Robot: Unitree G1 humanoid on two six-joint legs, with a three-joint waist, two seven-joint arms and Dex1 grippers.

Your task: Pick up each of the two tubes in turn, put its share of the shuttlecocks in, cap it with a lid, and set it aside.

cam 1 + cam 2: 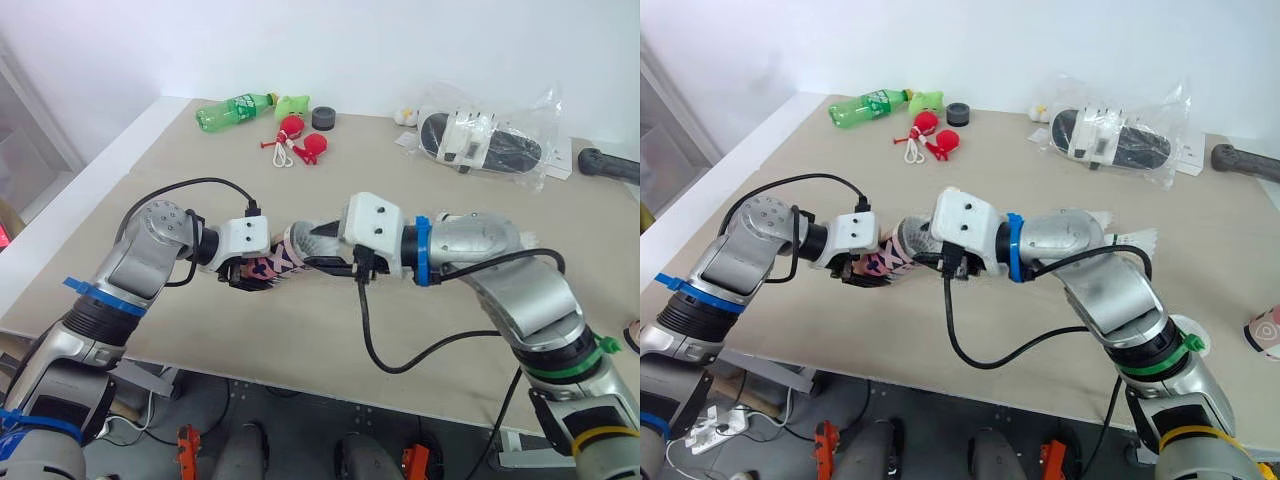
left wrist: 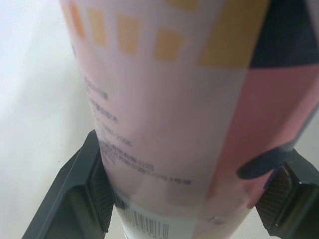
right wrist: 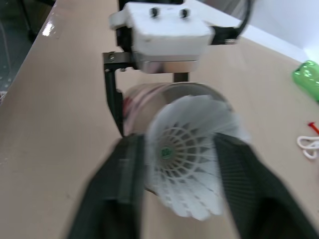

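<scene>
Over the middle of the beige table [image 1: 310, 335], held a pink patterned cardboard tube [image 1: 285, 256] at a tilt, mouth end up, left gripper [image 2: 189, 199] fingers [image 2: 82, 194] clamped on opposite sides of its body. Pinched a white feather shuttlecock [image 3: 192, 124] between right gripper [image 3: 180, 149] fingers [image 3: 124, 174], right at the tube's open mouth, skirt turned toward the wrist; could not tell how far inside.
</scene>
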